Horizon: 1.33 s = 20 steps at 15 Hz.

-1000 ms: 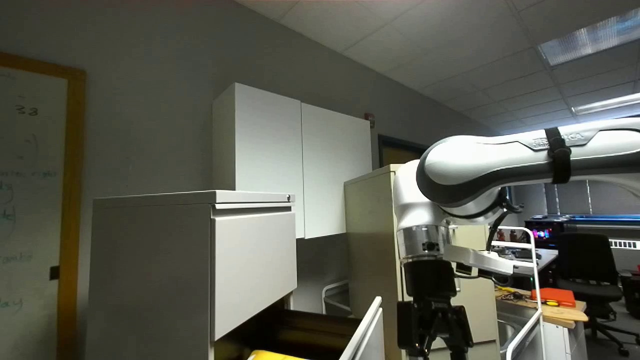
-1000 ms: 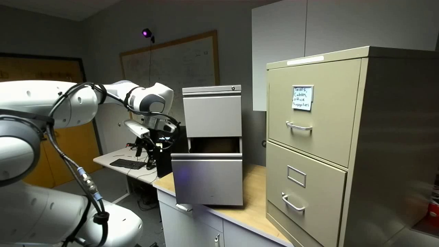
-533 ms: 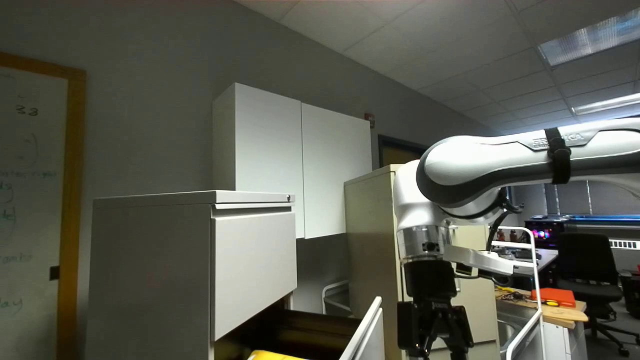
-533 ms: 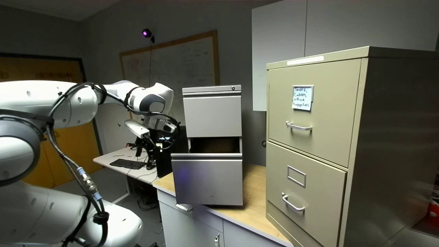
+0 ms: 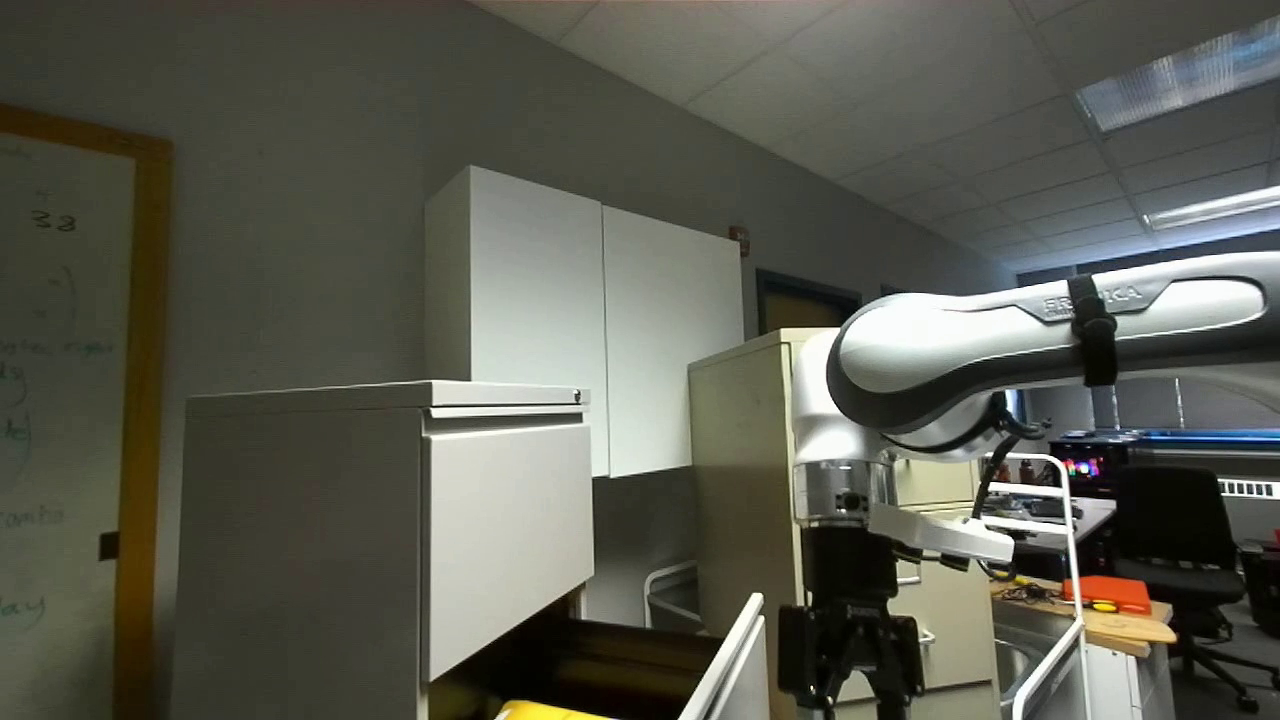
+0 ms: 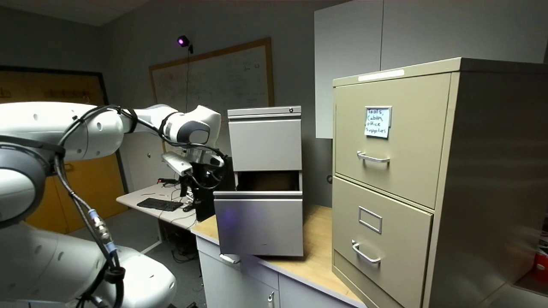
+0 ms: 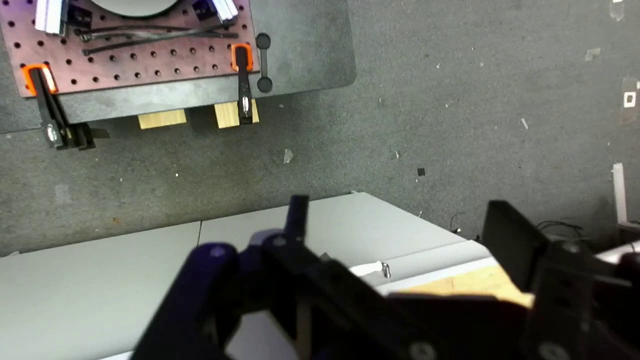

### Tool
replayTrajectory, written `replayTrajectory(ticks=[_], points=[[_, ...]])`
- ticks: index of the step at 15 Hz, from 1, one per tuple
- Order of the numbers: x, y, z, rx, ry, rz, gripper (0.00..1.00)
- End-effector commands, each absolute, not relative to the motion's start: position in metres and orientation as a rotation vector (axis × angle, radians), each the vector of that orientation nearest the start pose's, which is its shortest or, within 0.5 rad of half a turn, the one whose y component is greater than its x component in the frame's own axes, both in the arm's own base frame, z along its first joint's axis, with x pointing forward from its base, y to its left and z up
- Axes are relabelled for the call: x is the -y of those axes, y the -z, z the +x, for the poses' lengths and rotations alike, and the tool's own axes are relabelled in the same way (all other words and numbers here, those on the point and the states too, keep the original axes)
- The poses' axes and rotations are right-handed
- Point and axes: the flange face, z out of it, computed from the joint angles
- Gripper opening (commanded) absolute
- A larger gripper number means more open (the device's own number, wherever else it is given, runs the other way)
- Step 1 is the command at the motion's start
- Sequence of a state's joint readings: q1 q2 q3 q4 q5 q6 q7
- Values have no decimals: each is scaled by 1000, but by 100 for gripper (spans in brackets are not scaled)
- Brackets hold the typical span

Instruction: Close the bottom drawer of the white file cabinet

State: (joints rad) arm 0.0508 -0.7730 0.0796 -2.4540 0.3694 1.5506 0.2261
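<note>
The white file cabinet [image 5: 300, 560] stands on a wooden counter and also shows in an exterior view [image 6: 265, 145]. Its bottom drawer [image 6: 259, 226] is pulled out, with a gap below the upper drawer. In an exterior view the drawer's front panel [image 5: 738, 675] tops a dark inside with yellow contents [image 5: 545, 711]. My gripper [image 5: 852, 700] points down just right of that panel in the picture, apart from it. In the wrist view my gripper [image 7: 400, 227] has its fingers wide apart with nothing between them. I cannot make out the drawer in the wrist view.
A beige file cabinet [image 6: 389, 141] stands beside the white one on the wooden counter [image 6: 319, 222]. A white wall cupboard [image 5: 600, 320] hangs behind. A desk with a keyboard [image 6: 159, 204] is behind the arm. A metal table with orange clamps [image 7: 241, 57] shows in the wrist view.
The arm has shifted in the last half second. The gripper has moved slightly left, closer to the drawer front in the picture, and the forearm is lower. The drawer has not moved.
</note>
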Motion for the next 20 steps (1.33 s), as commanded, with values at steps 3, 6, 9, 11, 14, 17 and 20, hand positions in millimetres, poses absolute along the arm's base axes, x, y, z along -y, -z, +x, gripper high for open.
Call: replayTrajectory(ticks=[3, 6, 9, 11, 14, 17, 20], points=[[-50, -527, 325, -332, -54, -2798, 44], [-26, -510, 337, -442, 69, -2746, 21], [-4, -496, 346, -560, 216, -2678, 1], [8, -487, 349, -642, 308, -2601, 0], [18, -480, 356, -783, 433, -2436, 0], [15, -473, 369, -887, 521, -2280, 0], [2, -456, 383, -959, 555, -2176, 0]])
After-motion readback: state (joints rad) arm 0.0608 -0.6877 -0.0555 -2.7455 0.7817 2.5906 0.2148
